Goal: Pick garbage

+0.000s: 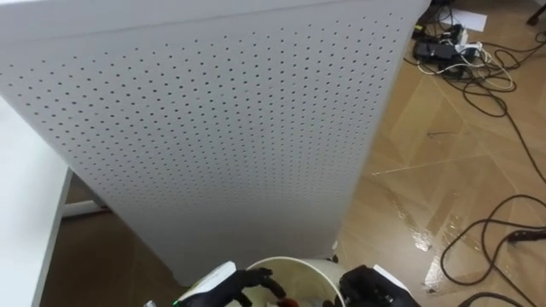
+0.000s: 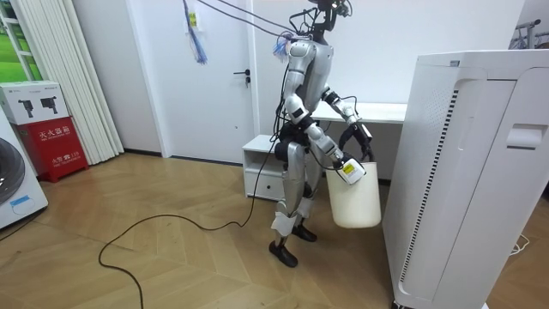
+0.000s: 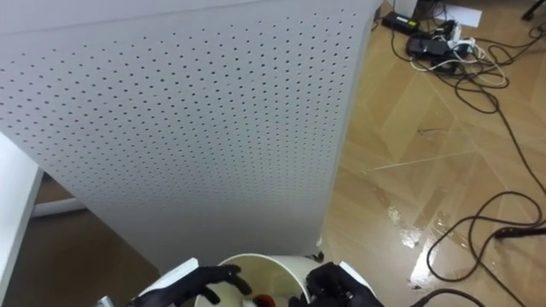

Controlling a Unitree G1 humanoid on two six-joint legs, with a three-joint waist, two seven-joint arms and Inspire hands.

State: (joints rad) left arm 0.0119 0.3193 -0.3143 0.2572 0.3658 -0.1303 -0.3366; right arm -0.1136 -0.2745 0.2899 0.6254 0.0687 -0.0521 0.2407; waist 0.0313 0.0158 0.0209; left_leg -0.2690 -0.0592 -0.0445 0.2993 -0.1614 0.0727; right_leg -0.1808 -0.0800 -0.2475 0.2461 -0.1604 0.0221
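— What is the left robot hand [image 1: 243,283] doing?
— Curling over the bin's [image 1: 299,261] left rim. Something red [image 1: 290,300] is lying inside the bin.
— And the right robot hand [image 1: 371,288]?
— Sitting at the bin's right rim; I cannot tell its grip. Collecting seems to be underway; what remains, I'm unable to judge.

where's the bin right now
In the room view the bin hangs before the robot, left hand and right hand at its rim, beside the white unit on the room view's right.
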